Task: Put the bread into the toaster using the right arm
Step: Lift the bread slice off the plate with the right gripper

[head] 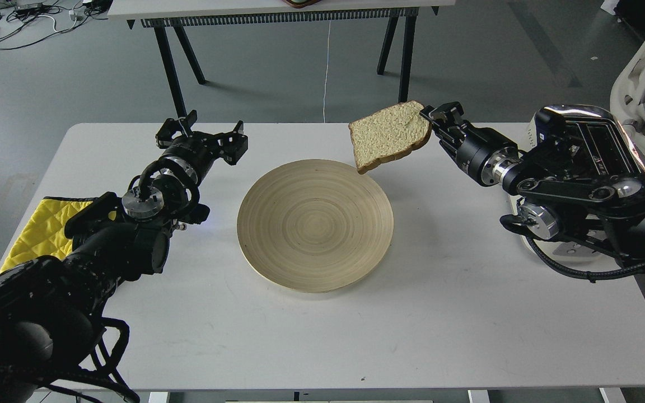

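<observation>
Table [322, 336] carries, at centre, a bare plate [315, 225]; at its right end stands the toaster [591, 143], partly hidden behind the right arm [580, 184]. Right gripper [430, 116] pinches the bread [389, 135] by one edge, aloft over the plate's far rim. Left gripper [210, 134] hovers spread and empty. Step in hand: carry. Next: swing right, turn the slice upright, line it up with a slot. No legible writing.

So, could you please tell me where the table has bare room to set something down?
The widest bare patch is the near strip between the wooden plate and the table's front edge. The far strip behind the plate, between the left gripper and the held bread, is also bare. The right end is crowded by the toaster and right arm; the yellow cloth takes the left edge.
</observation>
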Controlling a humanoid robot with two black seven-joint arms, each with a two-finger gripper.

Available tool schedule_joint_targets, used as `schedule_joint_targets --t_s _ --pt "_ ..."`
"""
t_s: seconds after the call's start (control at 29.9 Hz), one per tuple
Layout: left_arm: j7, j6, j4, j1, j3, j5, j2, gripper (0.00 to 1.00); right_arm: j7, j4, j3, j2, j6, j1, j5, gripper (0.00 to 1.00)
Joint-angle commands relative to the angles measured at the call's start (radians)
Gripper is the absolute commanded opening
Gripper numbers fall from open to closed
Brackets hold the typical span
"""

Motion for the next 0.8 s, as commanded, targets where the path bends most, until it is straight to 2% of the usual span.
schedule_joint_targets --t_s 0.0,0.27,0.47,0.77 --pt "0.000 0.000 0.000 0.002 0.000 -0.001 0.000 1.00 -0.006 0.008 -0.012 -0.071 0.000 0.089 -0.002 0.14" --pt "0.000 0.000 0.000 0.002 0.000 -0.001 0.000 1.00 -0.050 0.000 -0.070 -0.250 0.000 0.296 -0.114 0.14" --pt "0.000 0.000 0.000 0.002 0.000 -0.001 -0.002 1.00 -0.072 -0.068 -0.151 -0.327 0.002 0.423 -0.244 0.15" --pt "0.000 0.000 0.000 0.002 0.000 -0.001 -0.002 1.00 -0.089 -0.084 -0.173 -0.441 0.042 0.456 -0.397 0.15"
